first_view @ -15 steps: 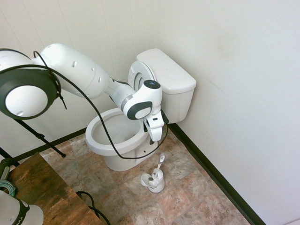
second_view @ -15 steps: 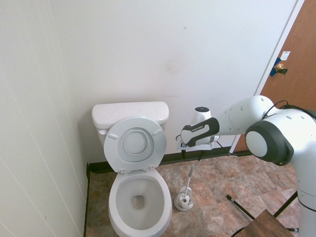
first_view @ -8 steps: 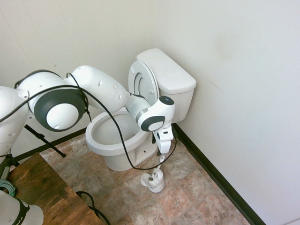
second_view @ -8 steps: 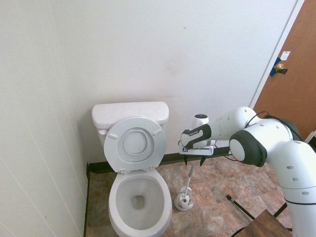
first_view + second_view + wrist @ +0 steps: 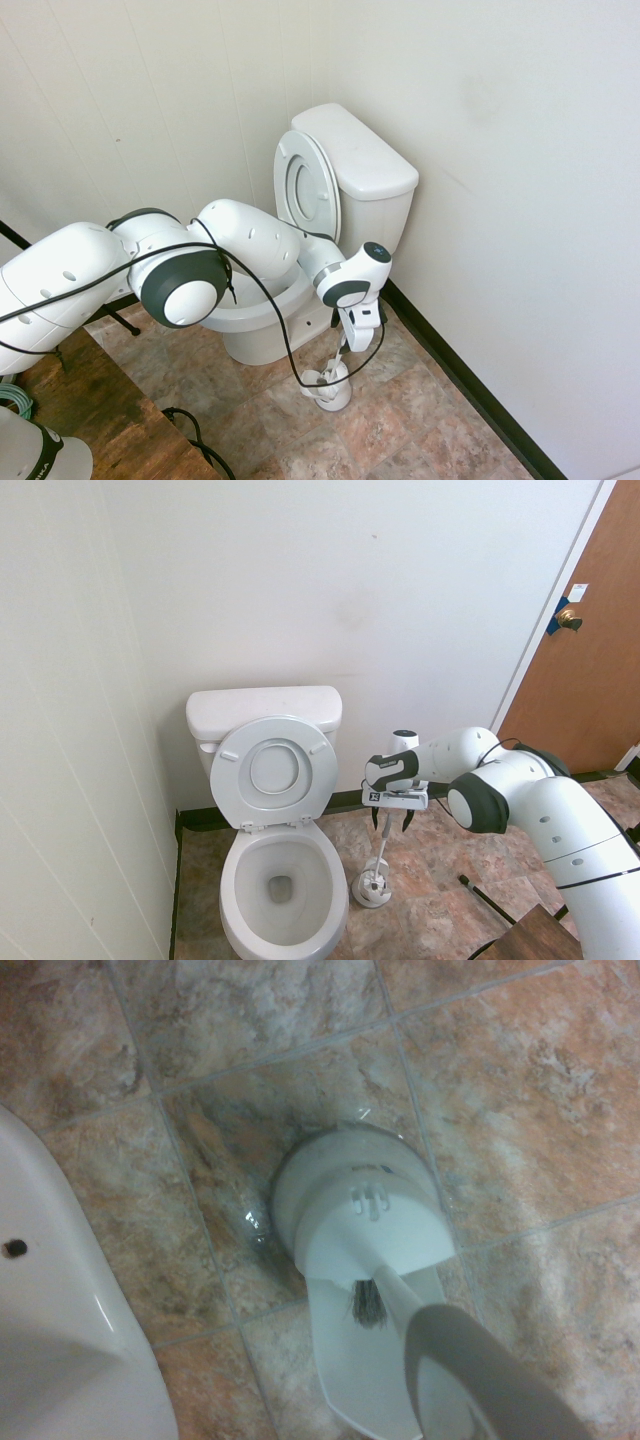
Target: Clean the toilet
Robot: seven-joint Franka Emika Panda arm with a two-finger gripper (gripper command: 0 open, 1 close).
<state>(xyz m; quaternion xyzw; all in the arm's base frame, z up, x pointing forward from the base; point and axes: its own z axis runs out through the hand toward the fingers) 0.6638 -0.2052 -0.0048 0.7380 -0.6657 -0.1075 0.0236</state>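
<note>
The white toilet stands against the back wall with its lid and seat up, and its oval bowl is uncovered. In the first exterior view my arm hides part of the bowl, and the tank shows above it. A white toilet brush sits in its small holder on the floor beside the bowl. Its handle rises slanted. My gripper points down, open, with a finger on each side of the handle's top.
Marbled brown floor tiles surround the toilet. A brown door is at the far right and a wooden table corner lies near the arm's base. The side wall with its black baseboard runs close behind the brush holder.
My arm has swung down and forward from beside the tank to just above the brush holder. The open gripper now straddles the top of the brush handle.
</note>
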